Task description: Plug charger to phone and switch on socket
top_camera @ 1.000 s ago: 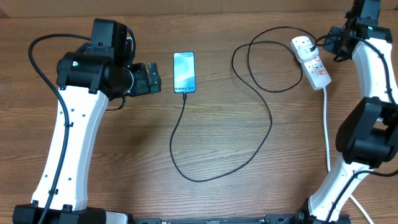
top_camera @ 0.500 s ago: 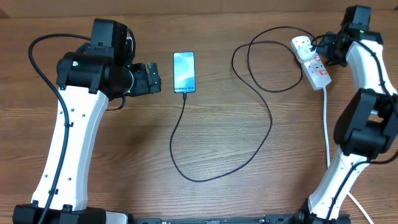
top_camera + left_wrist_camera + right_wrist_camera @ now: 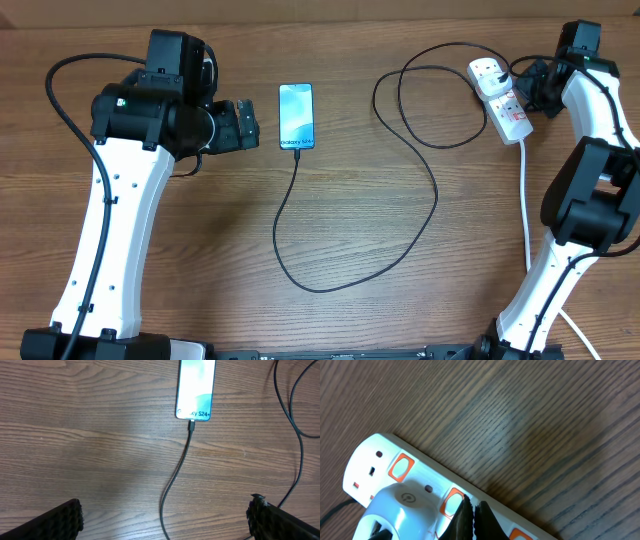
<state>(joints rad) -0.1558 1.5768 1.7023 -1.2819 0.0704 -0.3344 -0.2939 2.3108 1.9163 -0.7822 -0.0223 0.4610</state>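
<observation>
The phone (image 3: 296, 116) lies face up with its blue screen lit, also visible in the left wrist view (image 3: 195, 389). The charger's black cable (image 3: 435, 190) has its tip in the phone's bottom edge (image 3: 190, 422) and loops right to the white socket (image 3: 500, 100). My left gripper (image 3: 246, 126) hovers left of the phone, open and empty (image 3: 165, 510). My right gripper (image 3: 531, 86) is shut, its tips (image 3: 470, 501) on an orange-rimmed switch (image 3: 451, 502) of the socket (image 3: 375, 455), beside a white adapter (image 3: 395, 507) plugged into it.
The socket's thick white lead (image 3: 526, 210) runs down the right side toward the right arm's base. The cable's big loop (image 3: 330, 285) lies across the middle of the wooden table (image 3: 200, 260). A second switch (image 3: 401, 467) sits further along the strip.
The right arm has swung and settled its shut tips onto the socket's right side. The left arm, phone and cable have not moved.
</observation>
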